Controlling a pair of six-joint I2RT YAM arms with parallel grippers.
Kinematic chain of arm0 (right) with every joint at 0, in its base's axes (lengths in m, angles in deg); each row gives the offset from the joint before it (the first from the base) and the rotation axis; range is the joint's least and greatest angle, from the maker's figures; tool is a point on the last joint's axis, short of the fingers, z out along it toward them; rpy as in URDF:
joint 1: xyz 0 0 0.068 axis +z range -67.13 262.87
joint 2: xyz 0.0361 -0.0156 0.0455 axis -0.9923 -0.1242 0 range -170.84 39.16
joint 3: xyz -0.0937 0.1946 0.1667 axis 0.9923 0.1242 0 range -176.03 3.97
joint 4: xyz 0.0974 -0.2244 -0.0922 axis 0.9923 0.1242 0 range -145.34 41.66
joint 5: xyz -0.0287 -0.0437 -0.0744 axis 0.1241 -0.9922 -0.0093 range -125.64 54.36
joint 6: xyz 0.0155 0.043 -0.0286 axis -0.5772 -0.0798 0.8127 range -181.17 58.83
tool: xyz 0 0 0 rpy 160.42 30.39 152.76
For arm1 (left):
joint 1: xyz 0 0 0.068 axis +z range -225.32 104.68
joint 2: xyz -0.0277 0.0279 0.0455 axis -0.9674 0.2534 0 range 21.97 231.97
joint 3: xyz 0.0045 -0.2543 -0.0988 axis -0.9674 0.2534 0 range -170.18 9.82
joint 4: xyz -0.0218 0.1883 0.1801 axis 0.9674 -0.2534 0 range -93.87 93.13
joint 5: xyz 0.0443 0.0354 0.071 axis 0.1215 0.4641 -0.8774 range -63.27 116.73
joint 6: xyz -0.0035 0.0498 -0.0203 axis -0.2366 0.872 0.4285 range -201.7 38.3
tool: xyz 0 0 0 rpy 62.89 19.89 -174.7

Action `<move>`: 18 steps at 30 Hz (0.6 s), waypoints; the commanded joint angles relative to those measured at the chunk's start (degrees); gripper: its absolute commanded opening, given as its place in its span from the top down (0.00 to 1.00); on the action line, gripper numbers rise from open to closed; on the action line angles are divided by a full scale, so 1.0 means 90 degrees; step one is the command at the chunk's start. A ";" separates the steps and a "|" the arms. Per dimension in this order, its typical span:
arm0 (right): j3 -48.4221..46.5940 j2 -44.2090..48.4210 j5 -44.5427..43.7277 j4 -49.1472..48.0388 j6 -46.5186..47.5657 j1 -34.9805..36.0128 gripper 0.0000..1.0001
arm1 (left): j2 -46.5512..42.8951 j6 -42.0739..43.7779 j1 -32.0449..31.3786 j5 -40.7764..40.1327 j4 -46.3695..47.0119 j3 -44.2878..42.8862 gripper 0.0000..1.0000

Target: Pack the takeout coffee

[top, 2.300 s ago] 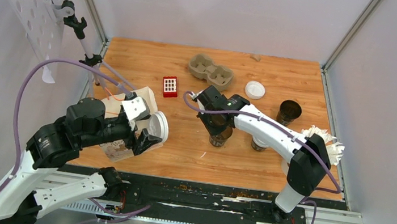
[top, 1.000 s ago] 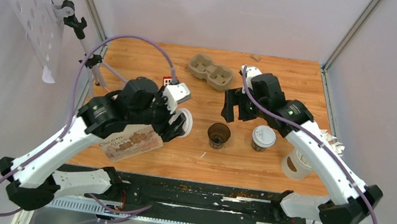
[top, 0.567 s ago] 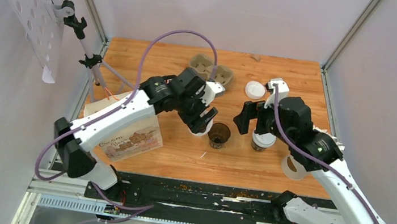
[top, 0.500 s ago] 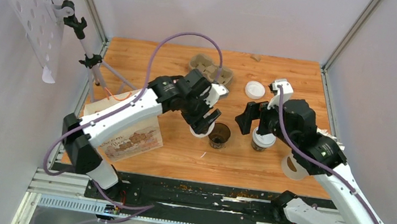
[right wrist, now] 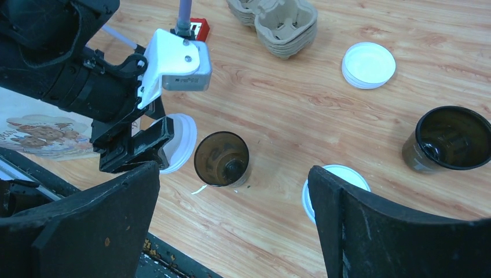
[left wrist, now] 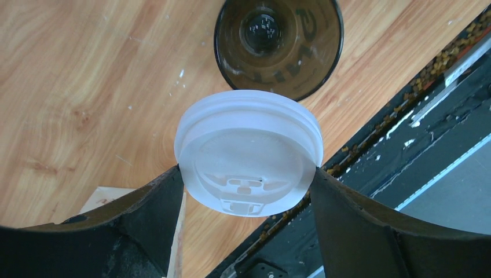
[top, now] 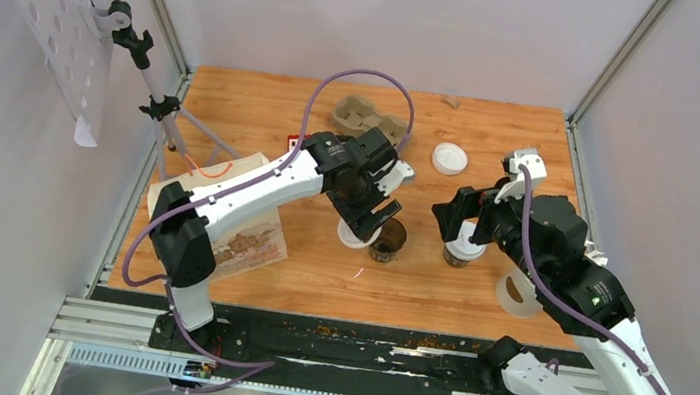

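The left fingers (left wrist: 145, 217) clamp a white lid (left wrist: 249, 153) just beside an open cup (left wrist: 278, 43). The right fingers (right wrist: 98, 231) gape wide over a lidded cup (right wrist: 344, 174).

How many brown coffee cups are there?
3: the middle open cup beside the held lid, the lidded cup to its right, the second open cup farther right. Arms may hide more.

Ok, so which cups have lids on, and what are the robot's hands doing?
middle cup: upright, no lid.
lidded cup: upright, lid on.
far-right cup: upright, no lid.
left gripper: shut on a white lid, beside the middle cup.
right gripper: open, holding nothing.
spare lid: lying loose on the table.
pulp tray: no cups in it.
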 commanded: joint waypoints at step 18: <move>0.0072 0.0388 -0.0546 -0.0152 0.0164 0.0021 0.00 | 0.1577 -0.0097 -0.0159 0.0279 -0.0476 -0.1955 0.19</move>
